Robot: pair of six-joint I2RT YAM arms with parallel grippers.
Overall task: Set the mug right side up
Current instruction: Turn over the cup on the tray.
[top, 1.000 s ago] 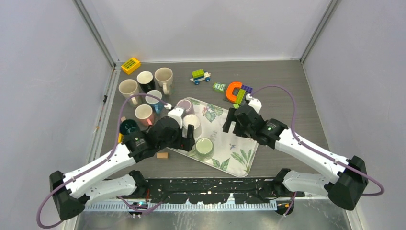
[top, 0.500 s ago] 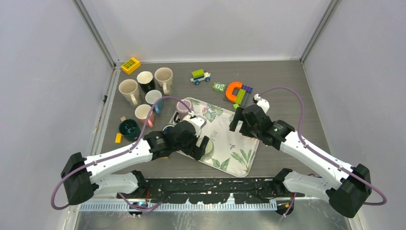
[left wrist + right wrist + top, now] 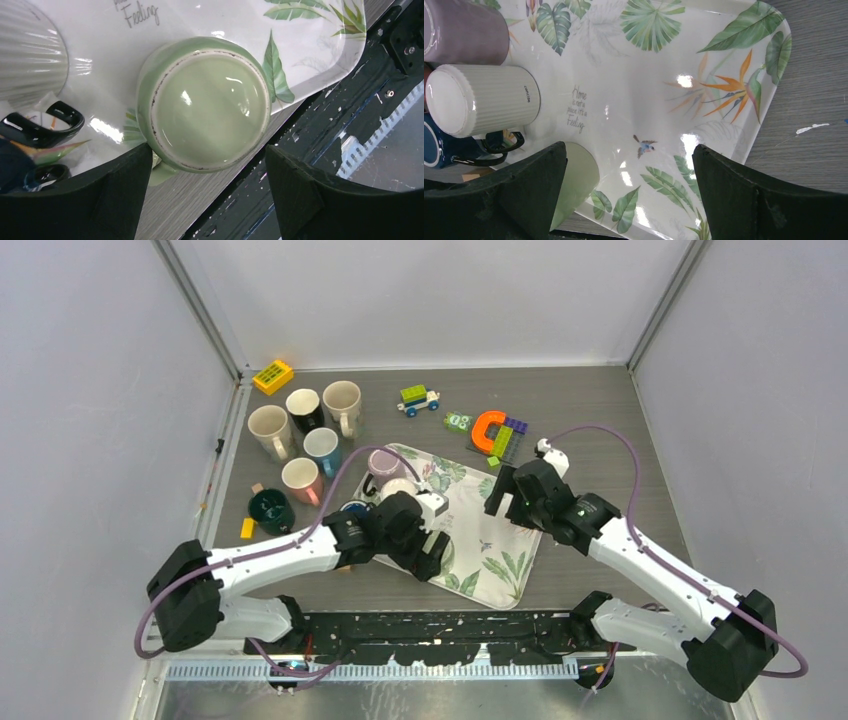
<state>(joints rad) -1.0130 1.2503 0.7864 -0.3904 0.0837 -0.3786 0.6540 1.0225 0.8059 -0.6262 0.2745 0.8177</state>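
Observation:
A pale green mug (image 3: 210, 102) stands upside down, base up, at the near edge of the leaf-printed tray (image 3: 200, 20). My left gripper (image 3: 207, 150) hangs right above it, open, one finger on each side of the mug and the left finger close to the handle. From the top view the left gripper (image 3: 425, 540) hides this mug. My right gripper (image 3: 628, 150) is open over the tray's bare middle (image 3: 634, 90), with the green mug (image 3: 576, 180) beside its left finger; seen from the top, the right gripper (image 3: 500, 490) holds nothing.
A white ribbed mug (image 3: 484, 100), a purple mug (image 3: 466, 30) and a blue mug (image 3: 439, 145) crowd the tray's left part. Several upright mugs (image 3: 300, 477) stand left of the tray (image 3: 500, 560). Toy bricks (image 3: 488, 428) and a yellow block (image 3: 272, 376) lie behind.
My left arm has swung right from the tray's left edge to above the green mug, its jaws narrowing slightly. The right gripper has drifted a little right.

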